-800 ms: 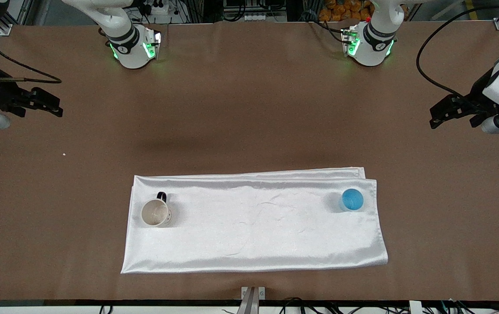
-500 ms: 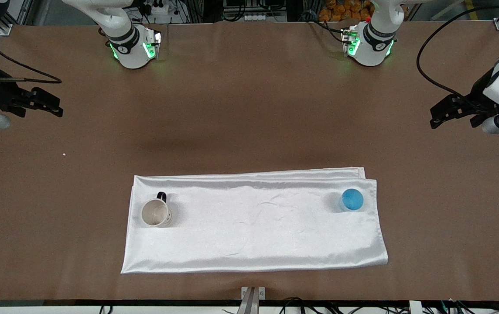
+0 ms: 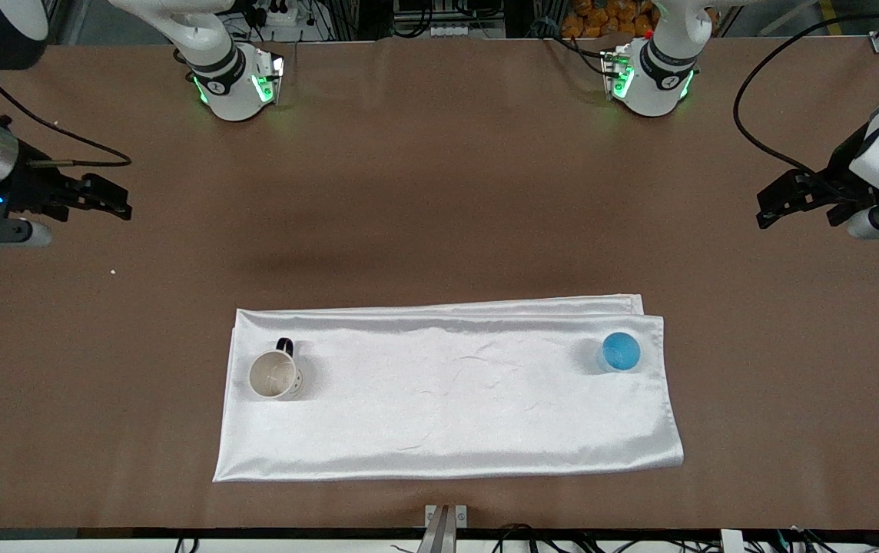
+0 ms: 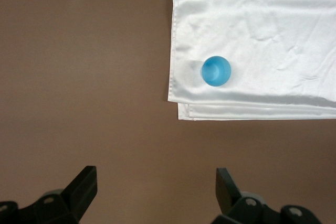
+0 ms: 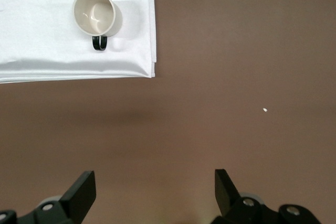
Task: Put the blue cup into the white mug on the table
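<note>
The blue cup (image 3: 620, 352) stands upright on the white cloth (image 3: 447, 399) at the left arm's end of it; it also shows in the left wrist view (image 4: 216, 71). The white mug (image 3: 274, 374) with a black handle stands upright on the cloth at the right arm's end, and shows in the right wrist view (image 5: 95, 13). My left gripper (image 3: 768, 209) is open and empty, up over bare table (image 3: 439, 192) at the left arm's end. My right gripper (image 3: 118, 204) is open and empty, over bare table at the right arm's end. Both wrist views show wide-apart fingertips (image 4: 84, 182) (image 5: 84, 184).
The two arm bases (image 3: 236, 81) (image 3: 651, 77) stand along the table edge farthest from the front camera. A tiny white speck (image 3: 113, 271) lies on the brown top near the right gripper. A metal bracket (image 3: 446, 522) sits at the table's nearest edge.
My right gripper has moved a little toward the middle of the table. The left gripper, the cup and the mug have barely moved.
</note>
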